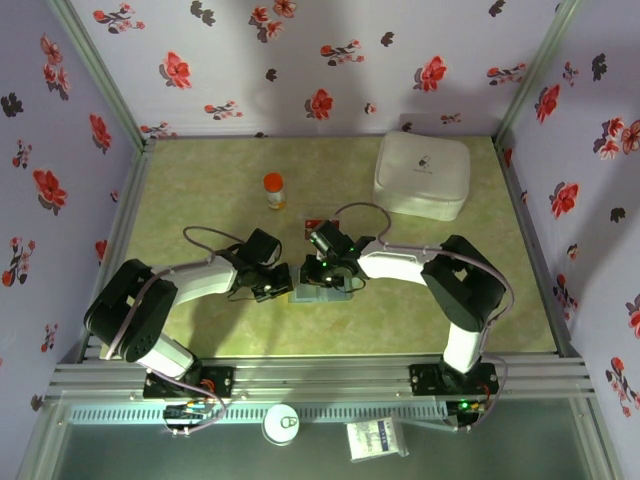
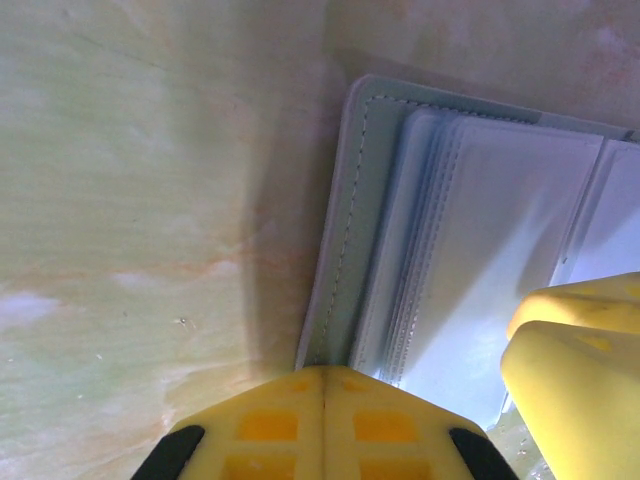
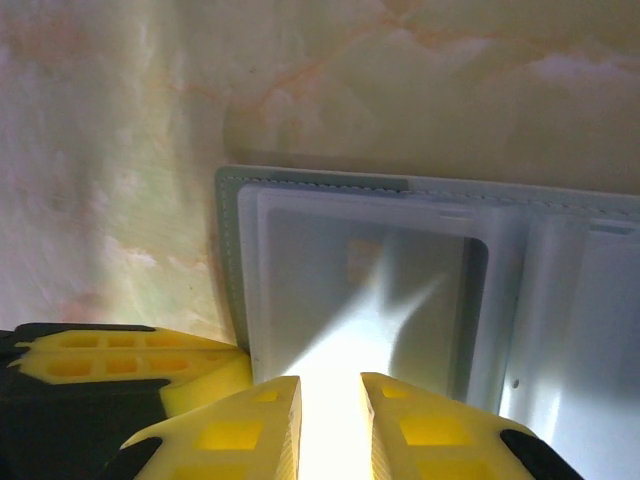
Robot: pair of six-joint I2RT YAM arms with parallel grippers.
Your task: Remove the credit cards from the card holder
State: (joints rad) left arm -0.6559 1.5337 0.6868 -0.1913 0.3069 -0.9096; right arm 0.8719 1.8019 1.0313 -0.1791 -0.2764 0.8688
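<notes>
The left arm (image 1: pixel 195 280) lies low, elbow folded back by the wall, forearm reaching inward over the marbled green table (image 1: pixel 200 330). The left gripper (image 2: pixel 325 425) has its soft, ribbed yellow pads pressed together, tips right at the stitched grey-blue border of the card holder (image 2: pixel 345 250). That holder lies open and flat mid-table, between both grippers, with glossy clear sleeves (image 2: pixel 500 230) stacked inside. Glare washes the pockets, so what they hold is hard to make out. Just behind sits a small red piece (image 1: pixel 313 226), too small to identify. Now the right gripper (image 3: pixel 330 425): it points down at a sleeve, yellow pads a sliver apart. Whether they pinch the plastic, can't tell. The right arm (image 1: pixel 395 262) bends sharply at its elbow.
</notes>
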